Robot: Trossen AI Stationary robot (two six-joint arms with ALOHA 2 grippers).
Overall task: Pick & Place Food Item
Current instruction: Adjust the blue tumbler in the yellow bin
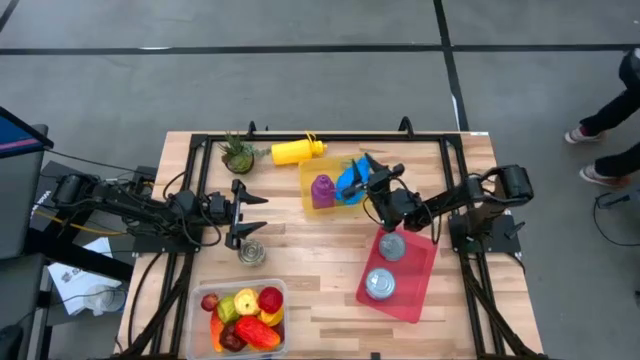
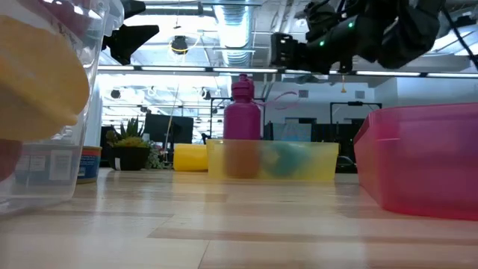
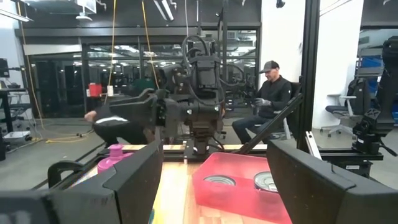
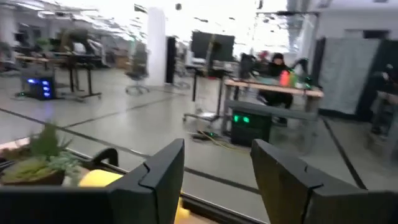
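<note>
Plastic fruits and vegetables [image 1: 247,312] fill a clear tub [image 1: 200,325] at the table's near left. My left gripper [image 1: 255,214] hovers open above the table's left middle, beyond the tub, with nothing between its fingers [image 3: 134,183]. My right gripper [image 1: 368,172] hangs open above the yellow bin [image 1: 310,205] at the far middle, its fingers [image 4: 158,174] apart and bare. The bin holds a purple bottle [image 1: 322,190] standing upright and a blue item [image 1: 350,182]. Seen from table height, both grippers are well above the table.
A red tray [image 1: 415,290] at the right holds two tin cans [image 1: 390,245]. Another can [image 1: 252,252] stands near my left gripper. A yellow bottle [image 1: 298,150] lies along the far edge, where a small potted plant [image 1: 238,155] also stands. Bare wood lies in the near middle.
</note>
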